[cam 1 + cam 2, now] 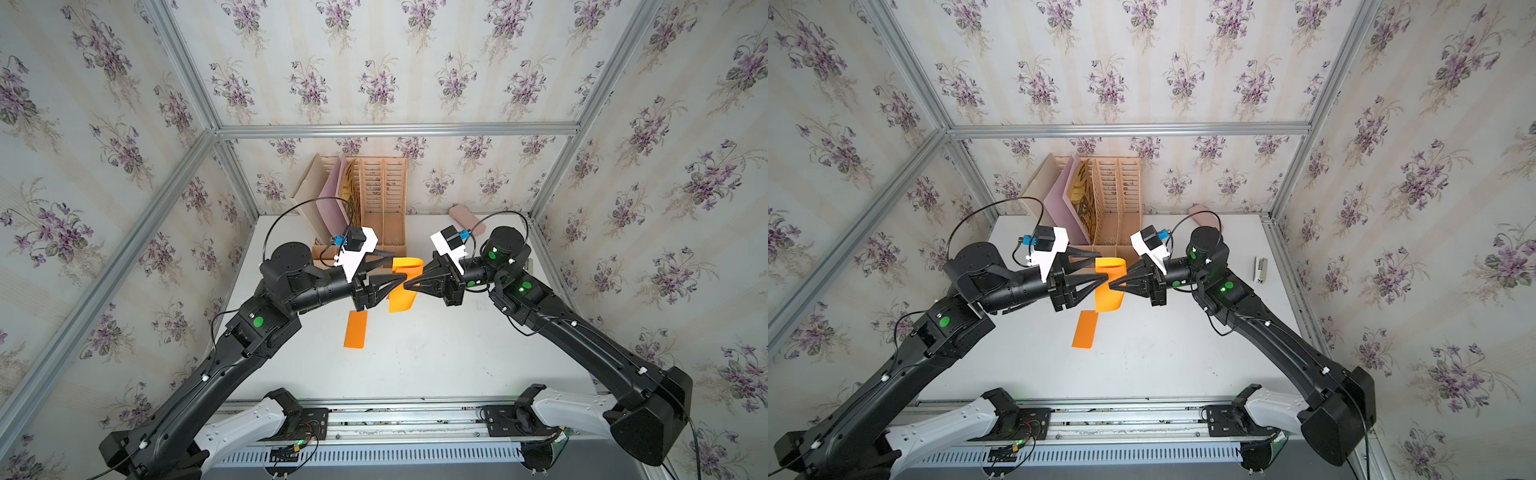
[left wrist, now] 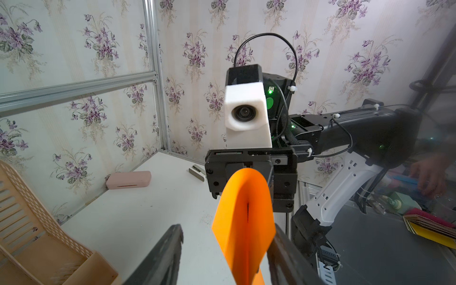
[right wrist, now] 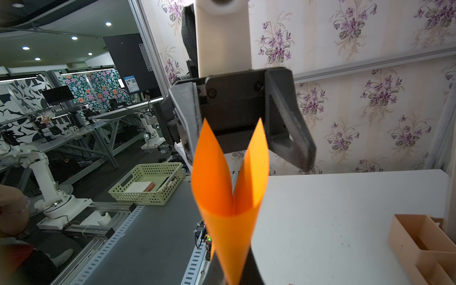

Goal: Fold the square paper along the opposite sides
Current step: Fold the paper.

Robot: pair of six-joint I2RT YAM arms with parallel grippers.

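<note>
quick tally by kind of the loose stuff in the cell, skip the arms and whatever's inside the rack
orange paper: 2, the curled sheet held in the air and the folded sheet flat on the table
pink case: 1
beige file rack: 1
small grey stapler-like item: 1
total: 5

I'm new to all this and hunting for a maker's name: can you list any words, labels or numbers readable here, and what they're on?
No text reads clearly.
Blue notice outside the cell: print and code square too small to read.
Yellow sheet in the rack: dark marks, blurred.
Held orange paper: blank.
</note>
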